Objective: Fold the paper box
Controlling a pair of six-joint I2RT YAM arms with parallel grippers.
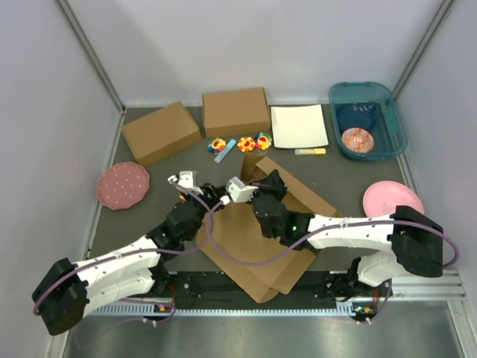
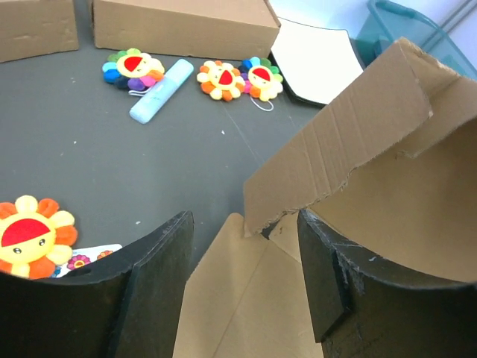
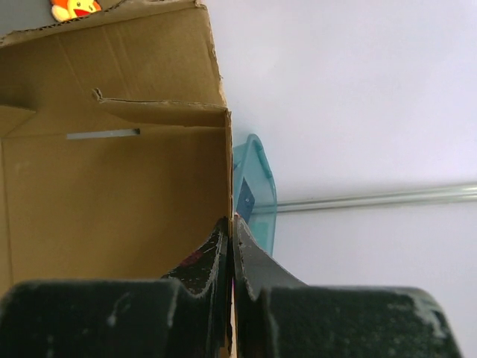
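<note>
The paper box (image 1: 253,246) is a brown die-cut cardboard sheet lying mid-table, with one panel lifted at its far side. My right gripper (image 1: 270,183) is shut on the edge of that raised panel; in the right wrist view the jaws (image 3: 232,231) pinch the thin cardboard wall (image 3: 112,186). My left gripper (image 1: 195,195) is open at the sheet's far left corner. In the left wrist view its fingers (image 2: 149,283) straddle a flat flap (image 2: 246,298), with the raised panel (image 2: 350,142) just beyond the right finger.
Two ready-made brown boxes (image 1: 160,132) (image 1: 235,112) and a white sheet (image 1: 299,125) lie at the back. Flower toys (image 1: 240,143) and a blue marker (image 1: 224,149) sit before them. A teal bin (image 1: 367,119) is back right. Pink plates (image 1: 123,185) (image 1: 391,200) flank the sheet.
</note>
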